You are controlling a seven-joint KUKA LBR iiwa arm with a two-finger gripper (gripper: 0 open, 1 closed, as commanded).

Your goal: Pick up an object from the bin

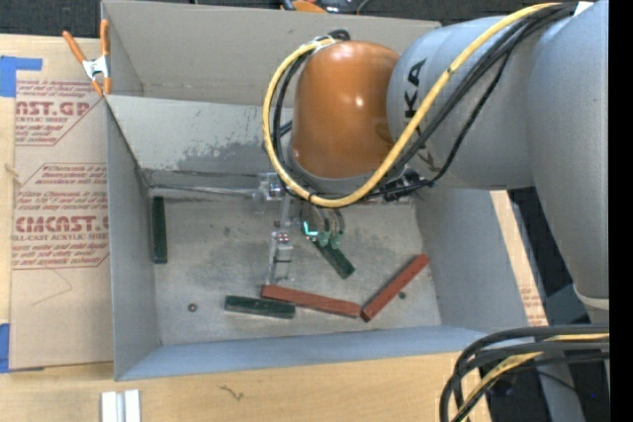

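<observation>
end effector [295,252]: low over the middle of the bin [188,128] floor, under the orange cover [341,109]
opening: cannot tell; nothing seen in its hold
nearest thing: short dark green bar [336,259], lying diagonal, just beside it to the right
next out: long red-brown bar [310,301] nearer the front wall
how: centre on the green bar, square up across its narrow width, go down before closing, stay off the red-brown bar

Showing the black letters "KA" on the grey arm link [420,99], just beside the orange cover [341,109]. Repeating in red across the paper-covered sheet [49,173] left of the bin [129,143]: "CAST.GP" in large letters, with a small line beneath reading roughly "CELL-CAST ACRYLIC SHEET". Leaving the sheet's finer print unread, being too small.
</observation>
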